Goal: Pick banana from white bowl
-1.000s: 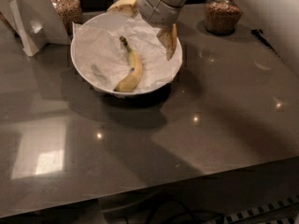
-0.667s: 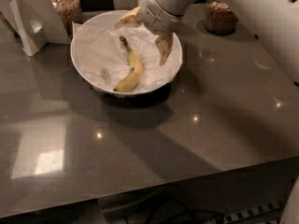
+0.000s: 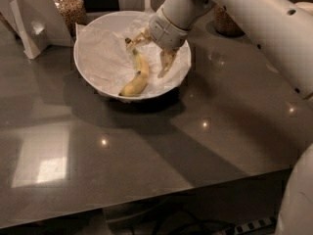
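Inside white bowl, gripper hovers, jaws spread wide, empty. Banana lies just beside jaws, stem end nearest. Best: shift over mid-body, straddle crosswise, lower, avoid pinching paper liner.

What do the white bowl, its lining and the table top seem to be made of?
The white bowl: smooth, likely ceramic or plastic, even rim. Its lining: crinkled white paper, creased, matte. The table: dark polished surface, perhaps stone or laminate; it mirrors lights. The gripper hangs open above the banana in the bowl.
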Controlling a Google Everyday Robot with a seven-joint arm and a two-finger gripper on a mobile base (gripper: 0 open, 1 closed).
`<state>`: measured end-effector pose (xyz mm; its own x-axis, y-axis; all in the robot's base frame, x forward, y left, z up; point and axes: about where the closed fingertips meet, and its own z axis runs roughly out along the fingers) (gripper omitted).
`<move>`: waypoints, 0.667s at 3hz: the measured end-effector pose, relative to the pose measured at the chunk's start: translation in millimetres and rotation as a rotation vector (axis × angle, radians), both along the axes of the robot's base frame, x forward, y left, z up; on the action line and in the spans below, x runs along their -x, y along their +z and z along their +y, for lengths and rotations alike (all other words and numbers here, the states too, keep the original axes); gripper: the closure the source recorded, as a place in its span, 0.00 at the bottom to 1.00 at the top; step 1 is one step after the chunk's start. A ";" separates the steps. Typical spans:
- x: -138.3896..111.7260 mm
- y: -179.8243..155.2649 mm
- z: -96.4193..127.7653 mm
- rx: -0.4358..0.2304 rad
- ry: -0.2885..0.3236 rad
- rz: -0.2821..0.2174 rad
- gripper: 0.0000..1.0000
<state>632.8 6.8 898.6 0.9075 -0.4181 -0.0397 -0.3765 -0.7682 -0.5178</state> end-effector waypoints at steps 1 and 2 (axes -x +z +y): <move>-2.7 -11.5 6.7 -0.002 0.023 0.034 0.45; -5.5 -22.0 15.2 -0.002 0.048 0.060 0.45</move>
<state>638.4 22.0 876.6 0.9224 -0.3743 -0.0956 -0.3700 -0.7848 -0.4972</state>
